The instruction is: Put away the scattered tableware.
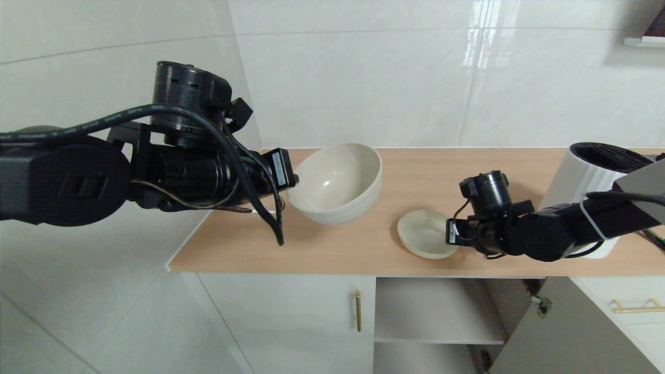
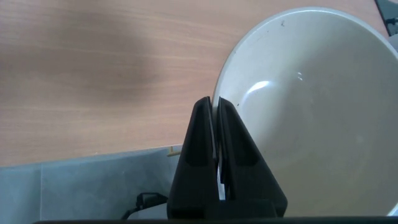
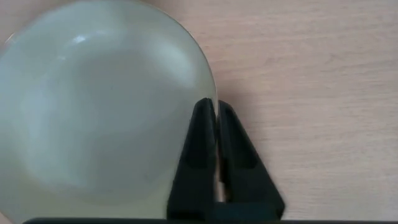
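Tableware is held by both arms above a wooden countertop [image 1: 415,166]. The left gripper [image 1: 293,181] has its fingers pinched tight on the rim of a large cream bowl [image 1: 337,182], which is tipped so that its mouth faces back toward that arm; the head view leaves it unclear whether the bowl's ribbed underside touches the wood. The left wrist view gives what the head view cannot: the left gripper [image 2: 216,102] with one dark finger [image 2: 200,143] outside the wall of the bowl [image 2: 311,112] and the other inside, the thin rim clamped between them. Nearer the counter's front edge, the right gripper [image 1: 449,231] grasps a small pale dish [image 1: 423,234], and the right wrist view shows the gripper [image 3: 216,106] nipped onto the edge of the dish [image 3: 99,106]. Further context comes from the head view: a white ribbed canister [image 1: 582,182] behind the right arm, and below the counter an open cabinet compartment [image 1: 436,311] beside a door with a brass handle [image 1: 358,310]
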Controlling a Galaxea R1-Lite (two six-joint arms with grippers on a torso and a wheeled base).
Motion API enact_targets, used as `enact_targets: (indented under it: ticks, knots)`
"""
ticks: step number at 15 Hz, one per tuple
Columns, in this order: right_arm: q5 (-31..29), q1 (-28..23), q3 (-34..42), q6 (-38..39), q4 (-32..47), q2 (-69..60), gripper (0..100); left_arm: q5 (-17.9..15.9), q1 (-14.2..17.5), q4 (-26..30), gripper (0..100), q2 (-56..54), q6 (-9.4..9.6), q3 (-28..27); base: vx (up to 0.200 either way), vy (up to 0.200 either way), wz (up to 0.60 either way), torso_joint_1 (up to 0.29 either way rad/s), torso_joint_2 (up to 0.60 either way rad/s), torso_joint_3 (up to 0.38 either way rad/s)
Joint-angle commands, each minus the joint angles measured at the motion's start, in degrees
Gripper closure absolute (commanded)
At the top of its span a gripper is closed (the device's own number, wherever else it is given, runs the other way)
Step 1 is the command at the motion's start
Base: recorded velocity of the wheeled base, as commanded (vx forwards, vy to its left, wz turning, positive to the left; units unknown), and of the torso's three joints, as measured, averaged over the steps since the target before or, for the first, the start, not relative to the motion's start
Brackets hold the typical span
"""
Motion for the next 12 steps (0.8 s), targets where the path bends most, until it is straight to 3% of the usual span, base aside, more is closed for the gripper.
enact_targets:
  ticks: [1, 4, 6, 7, 8, 12]
  knots:
    - [0.3, -0.3, 0.0, 0.6, 0.3, -1.6, 100, 0.0, 0.0, 0.0, 100, -0.5, -0.11, 0.0, 0.0, 0.0, 0.0, 0.0, 0.0, 0.0]
    - [3.5, 0.1, 0.4, 0.8, 7.7, -11.5, 100, 0.0, -0.4, 0.0, 100, -3.1, -0.11, 4.2, 0.0, 0.0, 0.0, 0.0, 0.0, 0.0]
    - [8.1, 0.7, 0.4, 2.2, 13.0, -17.4, 100, -0.1, -0.6, 0.0, 100, -4.9, 0.06, 6.0, 0.0, 0.0, 0.0, 0.0, 0.0, 0.0]
    - [14.4, 0.9, 0.4, 3.6, 20.1, -23.7, 100, -0.1, -1.4, 0.0, 100, -7.5, 0.06, 10.1, 0.0, 0.0, 0.0, 0.0, 0.0, 0.0]
    - [16.1, 0.9, 0.7, 3.7, 23.2, -26.6, 100, -0.1, -1.4, 0.0, 100, -8.7, 0.06, 11.4, 0.0, 0.0, 0.0, 0.0, 0.0, 0.0]
    - [17.3, 1.0, 5.2, 4.7, 29.7, -33.1, 100, -0.1, -1.5, 0.0, 100, -15.8, -0.46, 20.7, 0.0, 0.0, 0.0, 0.0, 0.0, 0.0]
